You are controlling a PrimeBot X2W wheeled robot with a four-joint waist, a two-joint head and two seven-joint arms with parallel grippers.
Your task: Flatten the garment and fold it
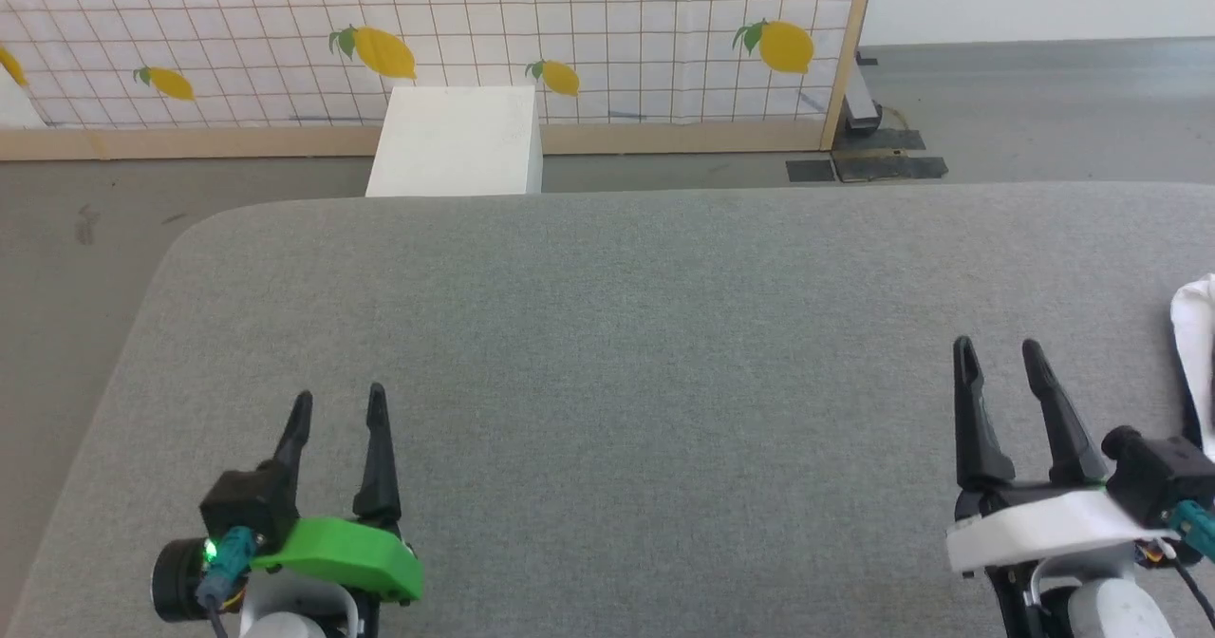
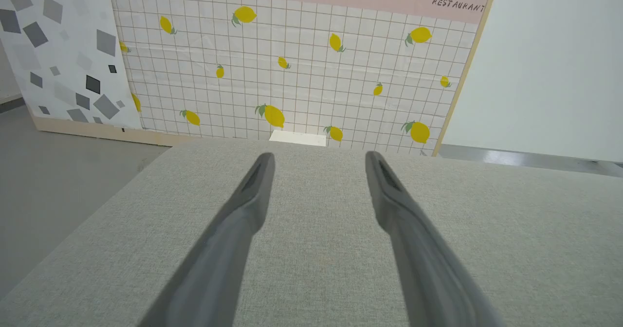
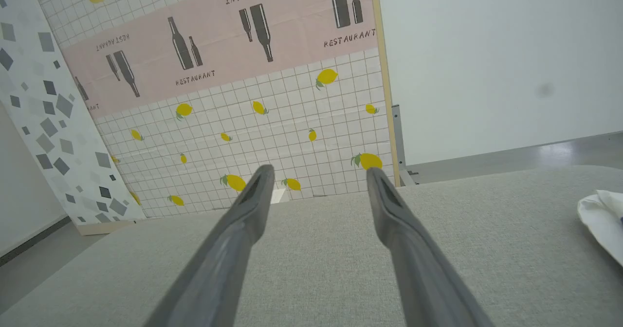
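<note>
Both left gripper (image 1: 339,394) and right gripper (image 1: 997,344) gape empty above woven grey surface (image 1: 617,315); crumpled white garment (image 1: 1194,327) lies right.

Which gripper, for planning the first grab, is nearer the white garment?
The right gripper, white-mounted: the white garment lies beside it, far from the green-mounted left gripper.

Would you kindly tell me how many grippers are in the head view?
2. The left gripper is at the lower left over the grey surface. The right gripper is at the lower right, near the garment at the edge. Both have open, empty jaws.
</note>
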